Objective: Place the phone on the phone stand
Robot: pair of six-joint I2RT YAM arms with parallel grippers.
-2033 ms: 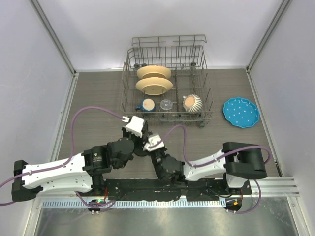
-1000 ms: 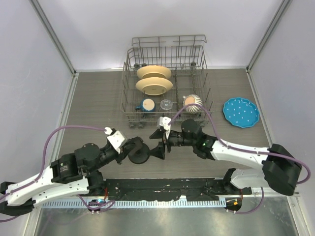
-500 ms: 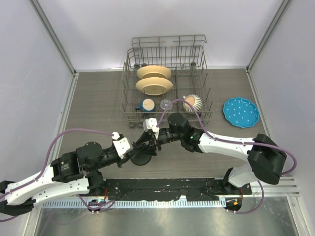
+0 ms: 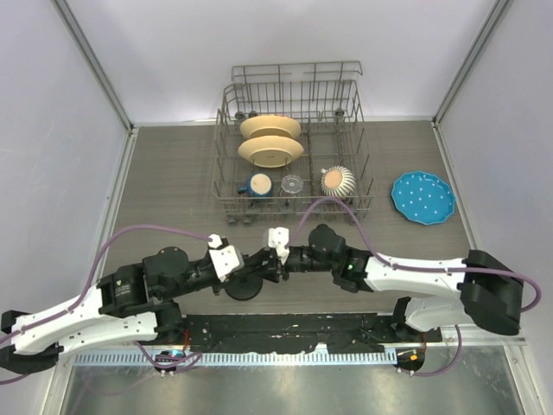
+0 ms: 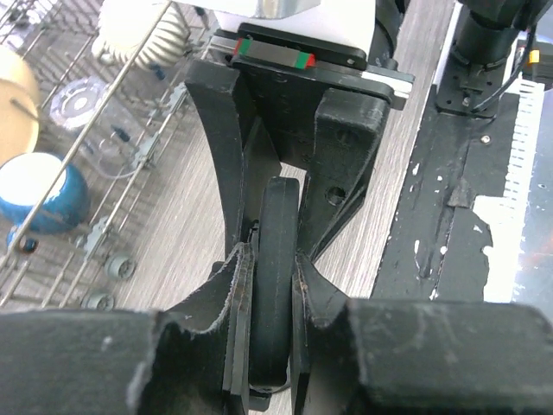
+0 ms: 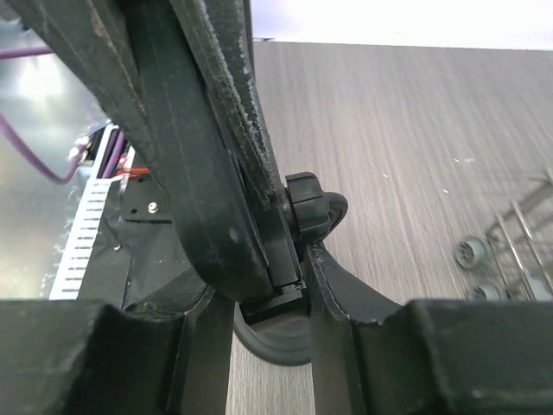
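The black phone [image 5: 275,259] shows edge-on between my left gripper's [image 5: 272,257] fingers, which are shut on it. In the right wrist view the phone [image 6: 186,173] slants up to the left. The phone stand's clamp head [image 6: 307,207] presses against its lower end, above the stand's round base [image 6: 281,341]. My right gripper [image 6: 268,277] straddles the phone's lower end and the clamp head, with its fingers touching both. From above, the left gripper [image 4: 251,266] and right gripper [image 4: 270,264] meet tip to tip over the stand's base [image 4: 244,287]. The phone is hidden there.
A wire dish rack [image 4: 226,147] stands behind with two cream plates, a blue cup [image 4: 258,184], a glass and a ribbed bowl [image 4: 338,181]. A blue dotted plate [image 4: 422,197] lies at the right. The black rail [image 4: 285,328] runs along the near edge.
My right gripper has come down and nearer, from above the stand to the left gripper's tips. The left gripper has moved nearer and now holds the phone over the stand's base.
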